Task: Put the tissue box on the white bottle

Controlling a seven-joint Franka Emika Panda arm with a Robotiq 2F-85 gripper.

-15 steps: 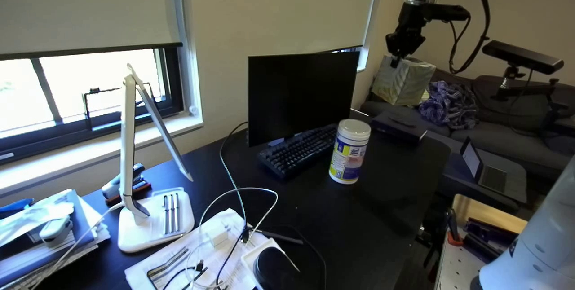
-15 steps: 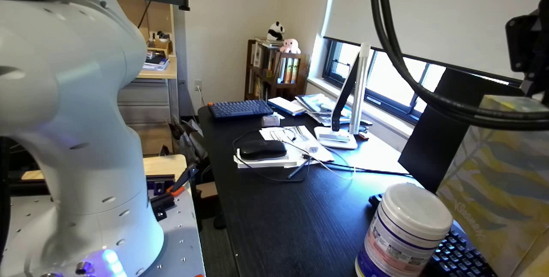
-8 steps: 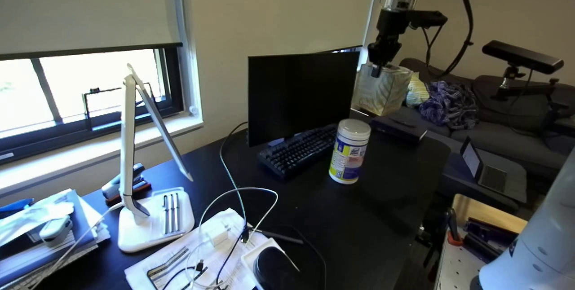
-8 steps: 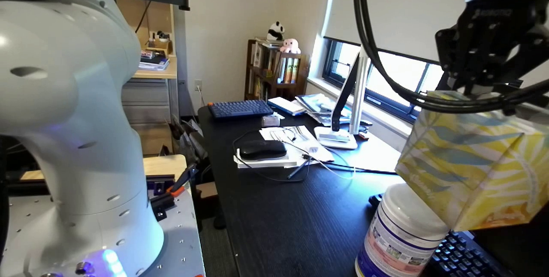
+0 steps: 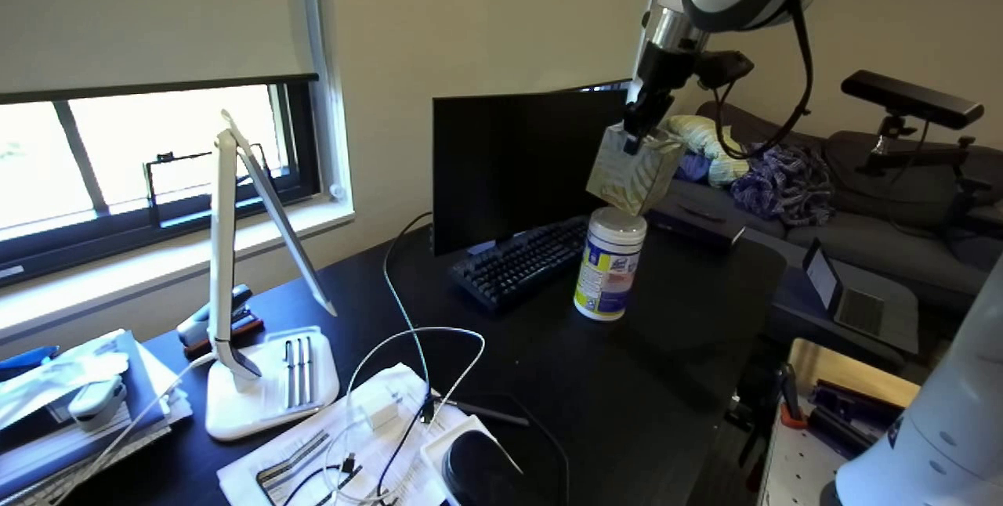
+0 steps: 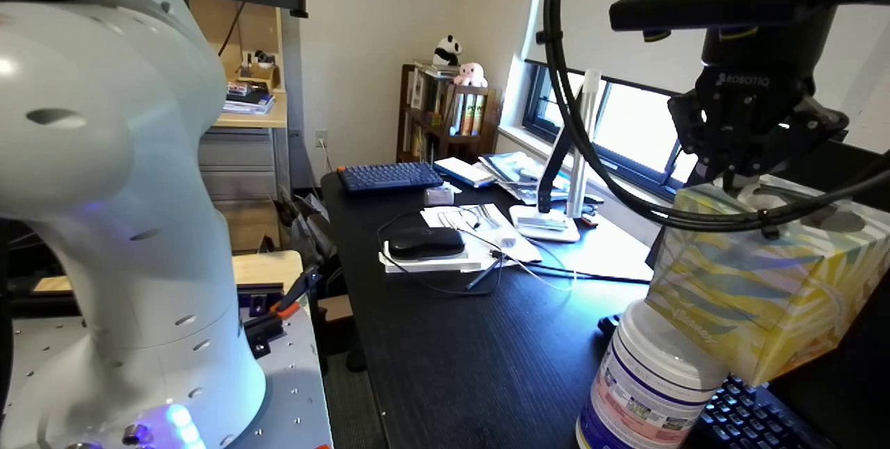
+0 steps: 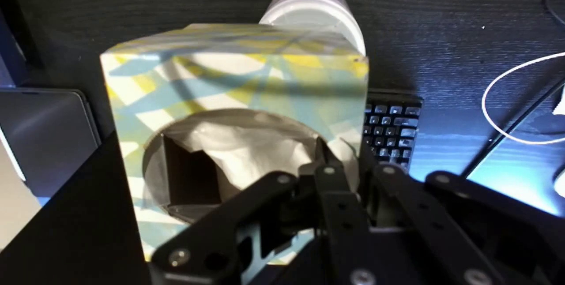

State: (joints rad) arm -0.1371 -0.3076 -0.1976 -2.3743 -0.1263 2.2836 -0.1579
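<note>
In an exterior view, you see your gripper (image 5: 636,138) above the desk (image 5: 642,396), its fingers (image 5: 631,143) drawn nearly together on an upper edge of the tissue box (image 5: 625,177). The box hangs by the top of the white bottle (image 5: 607,279), its lower edge meeting the lid (image 5: 617,224) along your line of sight — whether the two touch, you cannot tell. The bottle stands upright just beside the keyboard (image 5: 513,263), which lies in front of the monitor (image 5: 517,169).

In an exterior view, the tissue box fills the right-hand side, with black cables (image 6: 695,219) sweeping across its front. A lower edge of the box hides part of the lid. The desk lamp (image 6: 583,150) stands well apart, farther along the desk, near loose papers (image 6: 480,240).

In the wrist view, you look down on the box's patterned top and its oval opening (image 7: 196,179), in which white tissue (image 7: 251,148) shows. The fingers converge at the right-hand rim of that opening — you have the box pinched there (the gripper's own linkage (image 7: 340,214) covers the exact contact). The bottle juts out past the upper right of the box, and some of the keyboard shows to the right.
</note>
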